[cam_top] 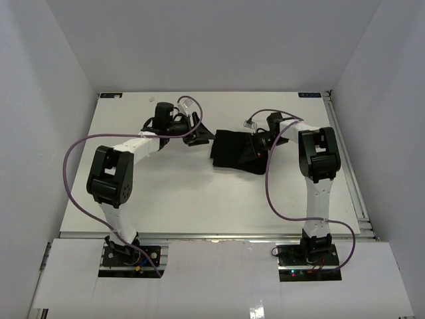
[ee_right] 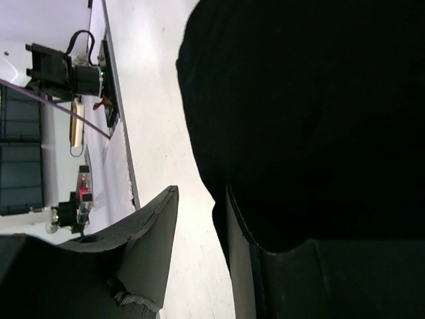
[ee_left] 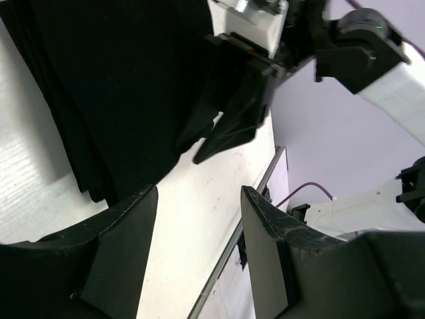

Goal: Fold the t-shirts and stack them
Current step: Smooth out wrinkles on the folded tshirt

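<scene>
T-shirt: the black t-shirt lies as a compact, part-folded bundle on the far middle of the desk, between the two arms. Several layered edges show along one side in the left wrist view. No second shirt is in sight.

Left tool: the left tool hangs just beside the bundle's left edge, apart from the cloth. Its fingers are spread wide, with only bare desk between them.

Right tool: the right tool sits low at the bundle's right side. Its fingers are a little apart and white desk shows in the gap, so no cloth is pinched. One finger lies against the shirt's edge; whether it is over or under the fabric cannot be told.

Step in hand: judging by the bundle's shape, this looks like a late fold, or tidying the folded shirt, with neither tool gripping anything.

Next move: it probably calls for the right tool to catch the near-right edge, and for the left tool to come onto the left edge, so that the bundle can be squared or folded over once more.

Care: the cloth is soft and layered. A shallow pinch may lift only the top layer and open the fold.
</scene>
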`<state>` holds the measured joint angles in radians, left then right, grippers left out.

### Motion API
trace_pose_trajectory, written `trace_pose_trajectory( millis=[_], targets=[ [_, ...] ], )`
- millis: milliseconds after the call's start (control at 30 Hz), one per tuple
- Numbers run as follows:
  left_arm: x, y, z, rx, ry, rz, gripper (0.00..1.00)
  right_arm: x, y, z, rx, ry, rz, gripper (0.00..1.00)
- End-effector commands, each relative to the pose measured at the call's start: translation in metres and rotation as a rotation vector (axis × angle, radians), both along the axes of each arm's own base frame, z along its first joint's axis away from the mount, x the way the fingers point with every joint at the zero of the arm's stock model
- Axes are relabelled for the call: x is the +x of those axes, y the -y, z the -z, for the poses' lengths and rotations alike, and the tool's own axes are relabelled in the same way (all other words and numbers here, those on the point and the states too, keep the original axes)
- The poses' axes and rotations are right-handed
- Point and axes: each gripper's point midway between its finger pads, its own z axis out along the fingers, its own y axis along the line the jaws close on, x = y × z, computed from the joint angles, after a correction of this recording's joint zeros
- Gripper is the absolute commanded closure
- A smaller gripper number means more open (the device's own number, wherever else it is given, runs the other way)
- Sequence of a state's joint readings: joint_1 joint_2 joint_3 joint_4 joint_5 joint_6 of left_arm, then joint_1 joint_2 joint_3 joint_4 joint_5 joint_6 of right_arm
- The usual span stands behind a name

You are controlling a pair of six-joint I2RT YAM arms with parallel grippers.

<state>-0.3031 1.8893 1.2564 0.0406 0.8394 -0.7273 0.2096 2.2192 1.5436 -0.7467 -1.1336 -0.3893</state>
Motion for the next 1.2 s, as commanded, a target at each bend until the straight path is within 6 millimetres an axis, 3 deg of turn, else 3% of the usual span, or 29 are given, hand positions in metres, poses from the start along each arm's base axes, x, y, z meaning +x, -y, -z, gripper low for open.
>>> trace_pose_trajectory(
  millis=[0,100,200,233,300,333,400,433,500,533,600,633,700,733,767,833,867,1000,1167],
  targets=[
    [-0.013,-0.009,-0.051,-0.014,0.140,-0.010,0.36,0.007,0.001,0.009,0.016,-0.031,0.040,0.59],
    [-0.019,-0.015,-0.054,-0.004,0.145,-0.033,0.34,0.013,0.001,0.013,0.003,-0.021,0.045,0.59],
    [-0.025,-0.022,-0.053,0.033,0.137,-0.053,0.30,0.019,0.004,-0.005,-0.021,0.067,0.012,0.59],
    [-0.023,-0.026,-0.063,0.053,0.177,-0.078,0.28,0.022,0.006,-0.013,-0.037,0.108,0.004,0.59],
    [-0.025,-0.033,-0.070,0.093,0.211,-0.104,0.23,0.032,0.016,-0.041,-0.100,0.253,-0.011,0.58],
    [-0.023,-0.040,-0.085,0.111,0.264,-0.144,0.21,0.036,0.020,-0.062,-0.119,0.332,-0.010,0.57],
    [-0.025,-0.047,-0.096,0.131,0.315,-0.177,0.17,0.044,0.032,-0.078,-0.211,0.442,-0.009,0.56],
    [-0.027,-0.054,-0.113,0.134,0.363,-0.216,0.02,0.048,0.036,-0.102,-0.231,0.547,-0.007,0.55],
    [-0.031,-0.061,-0.121,0.141,0.400,-0.252,0.02,0.058,0.050,-0.118,-0.317,0.665,0.019,0.54],
    [-0.033,-0.064,-0.126,0.142,0.415,-0.269,0.02,0.056,0.055,-0.138,-0.340,0.745,0.037,0.53],
    [-0.040,-0.072,-0.140,0.142,0.464,-0.307,0.02,0.071,0.070,-0.157,-0.417,0.885,0.109,0.49],
    [-0.043,-0.074,-0.144,0.141,0.477,-0.317,0.02,0.063,0.077,-0.170,-0.432,0.930,0.152,0.42],
    [-0.052,-0.082,-0.155,0.146,0.513,-0.349,0.02,0.072,0.092,-0.190,-0.474,1.031,0.252,0.29],
    [-0.055,-0.085,-0.158,0.153,0.529,-0.355,0.02,0.065,0.098,-0.209,-0.474,1.078,0.296,0.11],
    [-0.059,-0.089,-0.159,0.163,0.524,-0.371,0.02,0.061,0.107,-0.198,-0.511,1.044,0.336,0.00],
    [-0.068,-0.100,-0.166,0.178,0.557,-0.413,0.02,0.055,0.117,-0.209,-0.531,1.060,0.422,0.00],
    [-0.075,-0.106,-0.170,0.182,0.571,-0.440,0.02,0.051,0.126,-0.198,-0.572,1.007,0.471,0.00],
    [-0.096,-0.118,-0.185,0.169,0.617,-0.486,0.02,0.027,0.143,-0.197,-0.590,0.954,0.521,0.00],
    [-0.120,-0.111,-0.198,0.121,0.649,-0.411,0.02,-0.004,0.155,-0.215,-0.593,0.990,0.568,0.00]
  ],
)
